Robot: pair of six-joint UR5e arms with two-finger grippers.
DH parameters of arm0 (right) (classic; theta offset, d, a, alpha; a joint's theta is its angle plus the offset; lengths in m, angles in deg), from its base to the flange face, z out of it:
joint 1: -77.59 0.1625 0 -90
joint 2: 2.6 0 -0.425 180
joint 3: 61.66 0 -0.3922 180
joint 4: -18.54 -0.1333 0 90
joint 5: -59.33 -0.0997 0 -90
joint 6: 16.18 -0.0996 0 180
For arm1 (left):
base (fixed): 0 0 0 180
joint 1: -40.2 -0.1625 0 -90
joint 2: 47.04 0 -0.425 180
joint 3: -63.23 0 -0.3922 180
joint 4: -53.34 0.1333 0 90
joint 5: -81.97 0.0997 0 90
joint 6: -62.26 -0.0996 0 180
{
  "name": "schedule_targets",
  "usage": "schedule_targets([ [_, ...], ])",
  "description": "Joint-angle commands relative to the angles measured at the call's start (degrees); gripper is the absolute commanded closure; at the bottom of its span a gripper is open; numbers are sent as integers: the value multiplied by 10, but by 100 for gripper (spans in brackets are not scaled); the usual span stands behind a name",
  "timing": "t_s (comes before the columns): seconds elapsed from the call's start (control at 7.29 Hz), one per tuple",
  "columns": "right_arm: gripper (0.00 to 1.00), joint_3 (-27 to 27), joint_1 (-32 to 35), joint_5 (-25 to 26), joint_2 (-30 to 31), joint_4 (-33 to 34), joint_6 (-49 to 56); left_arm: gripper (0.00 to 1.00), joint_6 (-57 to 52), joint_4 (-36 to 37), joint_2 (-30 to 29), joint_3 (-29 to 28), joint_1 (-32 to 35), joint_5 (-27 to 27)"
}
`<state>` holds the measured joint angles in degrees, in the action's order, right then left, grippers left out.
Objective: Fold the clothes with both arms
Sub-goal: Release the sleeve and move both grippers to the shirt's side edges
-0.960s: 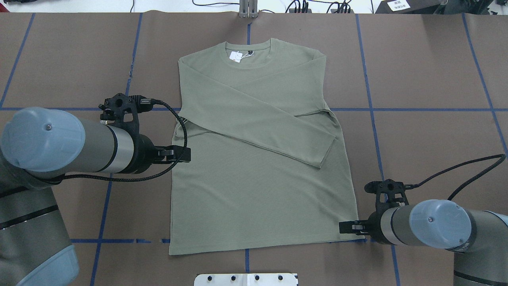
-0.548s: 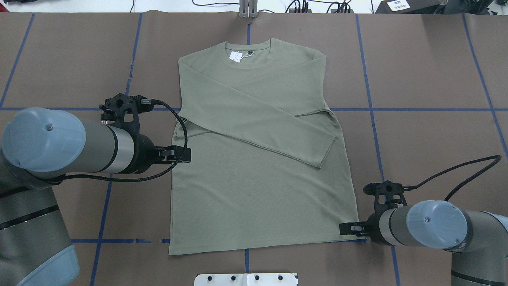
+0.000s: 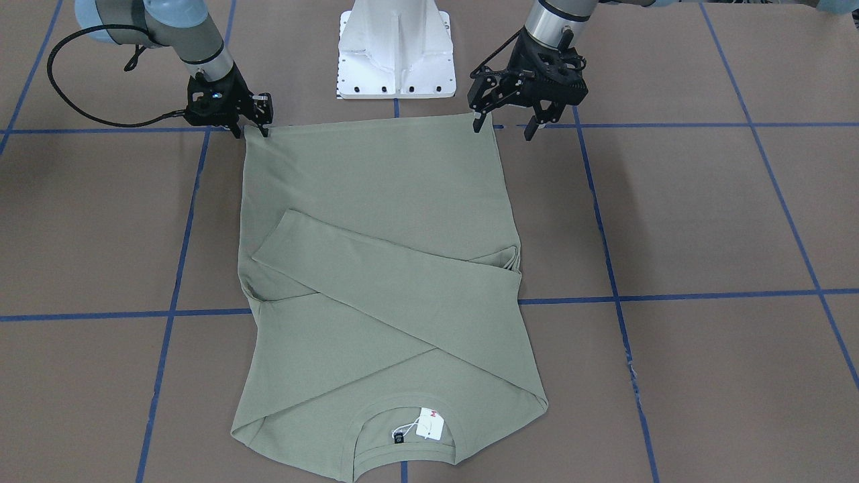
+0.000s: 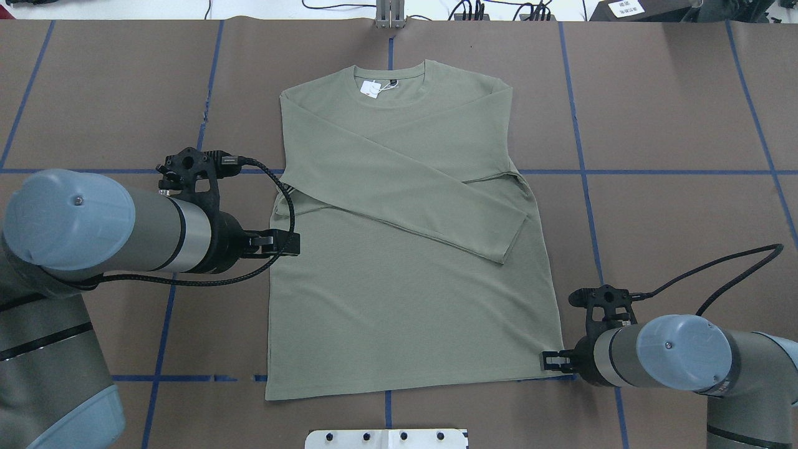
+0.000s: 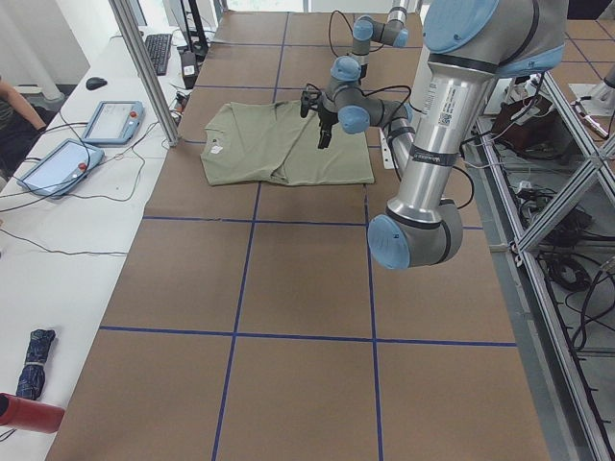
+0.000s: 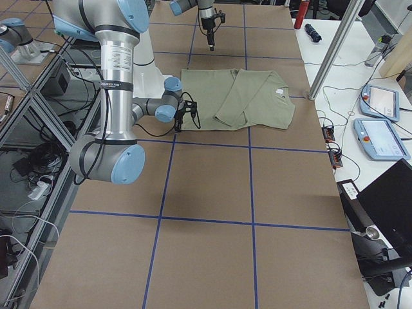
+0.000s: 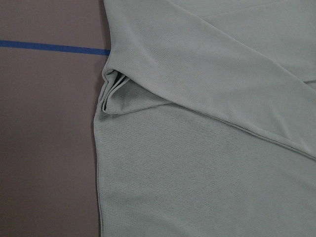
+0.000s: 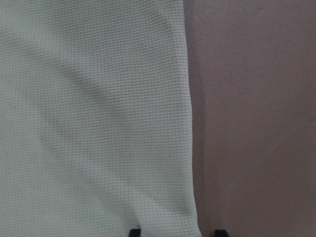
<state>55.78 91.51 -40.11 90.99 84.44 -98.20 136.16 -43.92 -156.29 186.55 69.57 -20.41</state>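
On the table [image 4: 673,112], the shirt [image 4: 405,312] is lying flat with its sleeves [image 4: 411,199] crossed over the chest. The right gripper [image 4: 552,360] is straddling a hem corner with jaws apart, probably readying a pinch. The left gripper [image 3: 503,129] is hovering spread above the opposite edge, likely to match.

Sage-green long-sleeved shirt [image 4: 399,299] lies flat, collar far from robot, hem near. Both sleeves are folded in and cross over the chest, with the upper cuff ending toward the robot's right. White hang tag [image 4: 371,89] and black neck label [image 4: 393,82] sit at the collar. Grey left arm [image 4: 124,224]: left gripper [image 3: 502,132] raised over the shirt's left side edge, jaws wide apart. Right arm [image 4: 679,352]: right gripper [image 3: 251,132] low at the hem's right corner, fingers apart, straddling the side edge.
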Motion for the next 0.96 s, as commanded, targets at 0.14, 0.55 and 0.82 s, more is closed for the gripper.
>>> schedule_targets([
  [0.14, 100, 4, 0, 0, 0, -1, 0, 3, -1, 0, 0, -2, -1, 0],
  [0.55, 100, 30, 2, -13, 0, 0, -9, 5, 32, 0, -1, -4, -6, 1],
  [0.82, 100, 45, 10, -14, 4, -3, -47, 2, 106, 1, 4, -6, -74, 5],
])
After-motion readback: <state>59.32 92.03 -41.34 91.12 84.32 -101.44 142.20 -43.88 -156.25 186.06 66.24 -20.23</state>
